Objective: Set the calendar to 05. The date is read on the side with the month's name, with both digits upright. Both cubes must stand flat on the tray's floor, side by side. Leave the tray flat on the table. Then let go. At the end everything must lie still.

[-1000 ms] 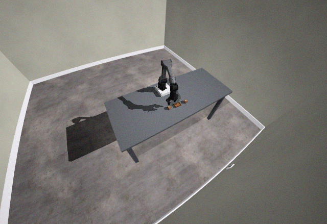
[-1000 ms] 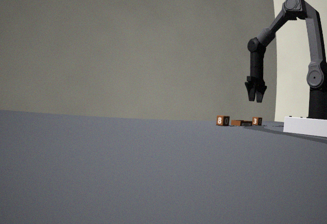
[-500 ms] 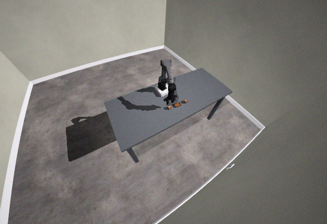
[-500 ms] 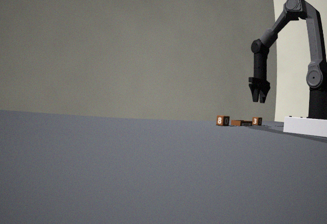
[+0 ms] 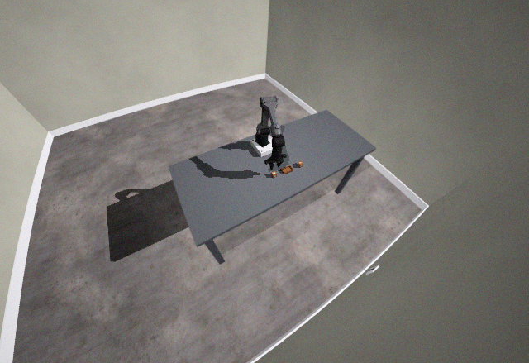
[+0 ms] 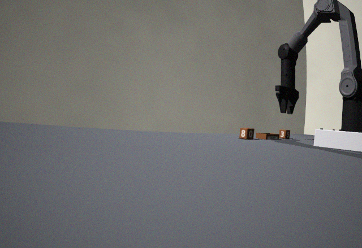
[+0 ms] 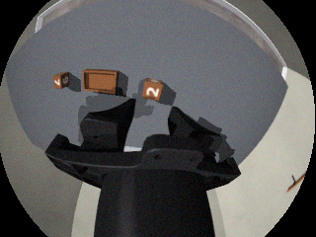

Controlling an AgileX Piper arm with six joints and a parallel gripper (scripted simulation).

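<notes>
The orange-brown tray [image 5: 287,169] [image 6: 262,136] [image 7: 101,81] lies flat and empty between two cubes. Its month side shows as a dark strip in the exterior view, too small to read. One cube [image 5: 274,174] [image 6: 284,134] [image 7: 152,90] stands on the table with 2 on top; 3 and 5 show on its sides. The other cube [image 5: 300,164] [image 6: 246,133] [image 7: 61,80] stands beyond the tray's other end; 8 and 0 show in the exterior view, 7 and 6 in the wrist view. My gripper [image 5: 275,167] [image 6: 286,113] [image 7: 152,109] is partly open, empty, pointing down high above the table near the 2-topped cube.
The grey table [image 5: 235,201] [image 6: 146,181] bears everything. The arm's white base [image 5: 260,149] [image 6: 336,140] stands at the table's back edge, behind the tray and cubes. Shadows of the arm fall near the tray and cubes.
</notes>
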